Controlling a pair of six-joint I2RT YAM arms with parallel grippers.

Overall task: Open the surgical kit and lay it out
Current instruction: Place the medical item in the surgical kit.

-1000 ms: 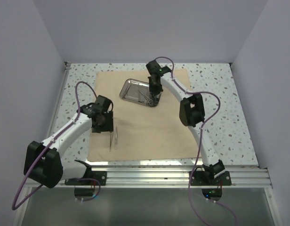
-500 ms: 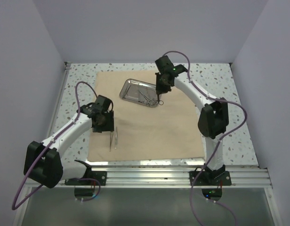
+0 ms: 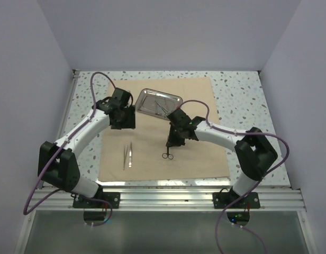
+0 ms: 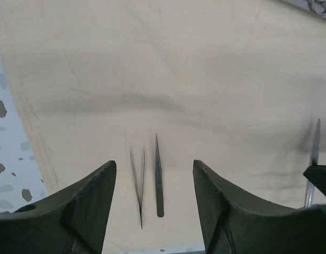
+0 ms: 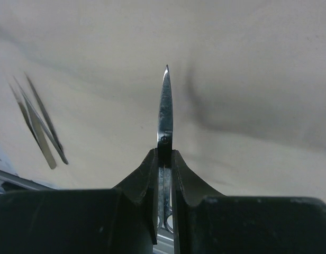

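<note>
Lower the scissors (image 5: 165, 114), pinched in your right gripper (image 5: 164, 159), flat onto the cloth (image 3: 195, 153) at lower centre, clear of the tweezers (image 3: 127, 156); your left gripper (image 4: 155, 169) gapes empty.

Top view: high behind arm bases, looking down over whole counter (image 3: 247, 106). Wrist views: close above cloth wrap (image 4: 205, 79), both catching tweezers (image 4: 158, 182).

Tweezers (image 3: 127, 155) left of scissors (image 3: 166, 155), on wrap (image 3: 195, 159)
</note>
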